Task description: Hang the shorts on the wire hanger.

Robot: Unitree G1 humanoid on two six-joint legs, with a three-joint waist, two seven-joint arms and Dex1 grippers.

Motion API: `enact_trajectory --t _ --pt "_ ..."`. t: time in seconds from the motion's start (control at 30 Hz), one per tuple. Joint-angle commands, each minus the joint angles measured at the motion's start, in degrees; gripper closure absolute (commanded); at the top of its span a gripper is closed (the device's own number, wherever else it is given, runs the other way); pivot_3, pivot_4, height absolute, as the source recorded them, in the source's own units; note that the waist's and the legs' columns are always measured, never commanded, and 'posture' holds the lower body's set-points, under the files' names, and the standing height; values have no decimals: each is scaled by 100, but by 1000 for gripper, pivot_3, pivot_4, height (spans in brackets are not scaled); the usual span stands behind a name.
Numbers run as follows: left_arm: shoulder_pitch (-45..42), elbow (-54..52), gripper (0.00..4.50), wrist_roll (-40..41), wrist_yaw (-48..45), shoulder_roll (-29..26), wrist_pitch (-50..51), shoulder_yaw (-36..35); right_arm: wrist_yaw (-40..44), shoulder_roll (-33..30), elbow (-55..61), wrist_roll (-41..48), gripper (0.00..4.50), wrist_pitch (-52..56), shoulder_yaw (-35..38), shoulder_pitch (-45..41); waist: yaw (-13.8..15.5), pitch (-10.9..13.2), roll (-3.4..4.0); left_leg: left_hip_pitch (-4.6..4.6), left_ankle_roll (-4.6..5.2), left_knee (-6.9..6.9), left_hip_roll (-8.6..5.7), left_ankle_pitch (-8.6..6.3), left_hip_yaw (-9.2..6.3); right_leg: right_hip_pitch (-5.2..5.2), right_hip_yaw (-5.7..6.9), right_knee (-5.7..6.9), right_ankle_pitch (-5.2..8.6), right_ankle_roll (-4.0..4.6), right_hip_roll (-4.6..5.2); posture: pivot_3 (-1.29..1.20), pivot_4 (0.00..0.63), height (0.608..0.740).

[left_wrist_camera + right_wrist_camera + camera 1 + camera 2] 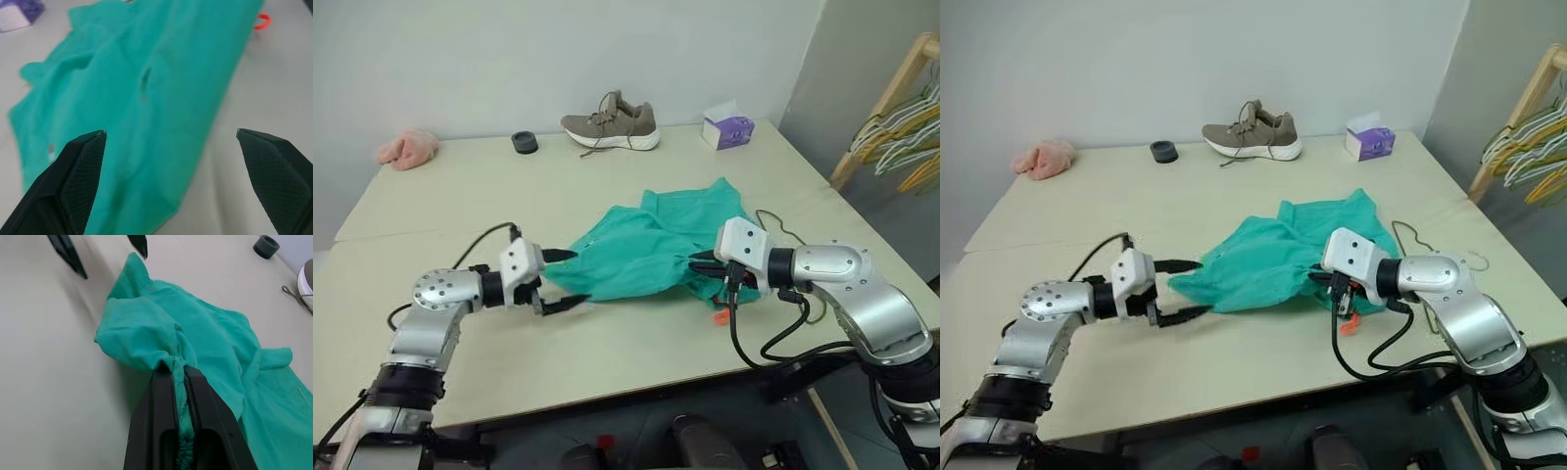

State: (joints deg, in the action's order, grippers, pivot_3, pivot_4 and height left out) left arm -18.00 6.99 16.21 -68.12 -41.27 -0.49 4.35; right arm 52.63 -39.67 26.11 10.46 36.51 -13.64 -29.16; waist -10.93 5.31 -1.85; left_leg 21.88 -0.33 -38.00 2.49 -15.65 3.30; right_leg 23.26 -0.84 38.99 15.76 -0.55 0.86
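The shorts (651, 250) are being pinched at a bunched edge by the right pincer (178, 374), lying spread on the tabletop (460, 206). The left pincer (566, 279) is being held wide apart just beside their corner, gripping nothing.

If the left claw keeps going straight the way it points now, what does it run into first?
Most likely the shorts. The left claw is open, pointing across the table at the near end of the teal fabric, which lies between and just ahead of its fingertips. Depth is unclear, but nothing else seems to lie in between.
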Motion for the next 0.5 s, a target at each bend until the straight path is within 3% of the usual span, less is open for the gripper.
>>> enact_trajectory --t 0.03,0.27,0.5 --pt "-235 57 0 -327 130 157 -227 184 107 -2 173 187 4467 -9 93 -216 -11 0 0 -1 0 -1 0 0 0 -1 -1 0 0 0 0 -224 85 740" --pt "-835 1557 0 -1319 882 477 -1453 326 181 -11 587 763 4467 473 274 -366 -38 4 2 0 1 1 2 0 -1 2 -2 -1 0 0 -6 -244 88 740" --pt "-1178 2807 0 -1993 1407 398 -2267 397 99 -29 890 1250 4467 880 440 -423 -45 5 2 1 1 2 3 -1 0 2 -2 -2 0 0 -3 -254 87 740"
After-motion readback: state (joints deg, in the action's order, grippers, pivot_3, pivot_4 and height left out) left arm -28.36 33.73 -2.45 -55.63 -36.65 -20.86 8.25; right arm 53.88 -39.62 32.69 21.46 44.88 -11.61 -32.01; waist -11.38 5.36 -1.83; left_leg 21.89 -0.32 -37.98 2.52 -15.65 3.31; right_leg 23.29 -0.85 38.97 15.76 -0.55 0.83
